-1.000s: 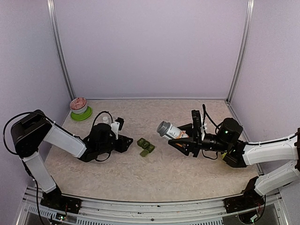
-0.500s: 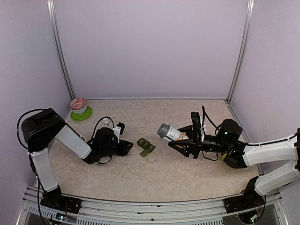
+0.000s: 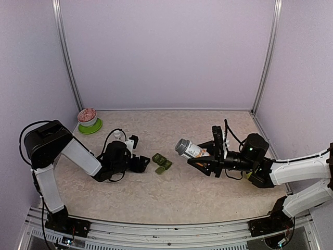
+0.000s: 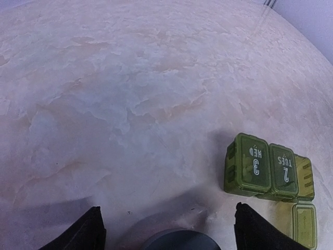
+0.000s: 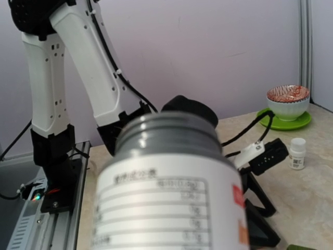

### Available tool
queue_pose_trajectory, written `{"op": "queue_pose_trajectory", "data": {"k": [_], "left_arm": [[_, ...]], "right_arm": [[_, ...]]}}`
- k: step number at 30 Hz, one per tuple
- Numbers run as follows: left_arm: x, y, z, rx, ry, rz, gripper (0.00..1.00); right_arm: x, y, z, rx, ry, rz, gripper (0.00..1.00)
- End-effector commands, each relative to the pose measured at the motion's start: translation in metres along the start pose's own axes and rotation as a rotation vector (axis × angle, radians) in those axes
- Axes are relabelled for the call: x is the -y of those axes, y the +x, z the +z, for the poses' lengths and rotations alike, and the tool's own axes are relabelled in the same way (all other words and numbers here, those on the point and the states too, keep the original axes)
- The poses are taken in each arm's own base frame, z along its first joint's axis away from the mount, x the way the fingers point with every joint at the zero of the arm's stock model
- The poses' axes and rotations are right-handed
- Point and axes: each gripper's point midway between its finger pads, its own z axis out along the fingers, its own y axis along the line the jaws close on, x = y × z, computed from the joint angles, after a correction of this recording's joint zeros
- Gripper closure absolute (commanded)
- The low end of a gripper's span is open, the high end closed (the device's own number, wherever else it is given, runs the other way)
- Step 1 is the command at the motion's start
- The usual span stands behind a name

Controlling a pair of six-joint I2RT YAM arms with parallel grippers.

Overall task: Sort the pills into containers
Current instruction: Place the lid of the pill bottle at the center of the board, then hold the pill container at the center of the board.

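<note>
Top external: left gripper (image 3: 145, 164) wide, empty, near containers (image 3: 162, 163); right gripper (image 3: 197, 153) clamps bottle (image 3: 187, 147)

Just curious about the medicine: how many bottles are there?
2. A large grey-topped bottle is held in the right claw; a small white bottle stands near the left arm. Others may be hidden.

Lilac walls (image 3: 166, 52), mottled beige tabletop (image 3: 171, 200), metal posts (image 3: 69, 62)

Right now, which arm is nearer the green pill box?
Left. The left arm has its open jaws just beside the pill box, on its left in the overhead view, apart from it. The right arm is farther off on the other side, jaws holding a bottle.
</note>
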Motion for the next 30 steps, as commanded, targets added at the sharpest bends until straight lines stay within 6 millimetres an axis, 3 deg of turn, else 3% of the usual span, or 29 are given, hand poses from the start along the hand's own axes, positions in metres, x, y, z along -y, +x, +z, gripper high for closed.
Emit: {"op": "queue_pose_trajectory", "data": {"k": [1, 3, 9, 21, 30], "left_arm": [[0.001, -0.026, -0.008, 0.059, -0.003, 0.007, 0.10], [0.006, -0.034, -0.011, 0.069, 0.013, 0.010, 0.02], [0.028, -0.057, -0.012, 0.085, 0.110, 0.050, 0.01], [0.072, -0.059, -0.005, 0.159, 0.371, 0.193, 0.01], [0.079, -0.052, 0.024, 0.117, 0.427, 0.265, 0.01]], "right_arm": [[0.001, -0.014, -0.006, 0.047, 0.022, -0.024, 0.86], [0.003, -0.012, -0.005, 0.042, 0.030, -0.021, 0.85], [0.010, -0.002, -0.003, 0.025, 0.054, -0.003, 0.85], [0.019, 0.026, 0.010, -0.016, 0.037, 0.077, 0.85], [0.022, 0.032, 0.013, -0.032, 0.041, 0.091, 0.85]]}}
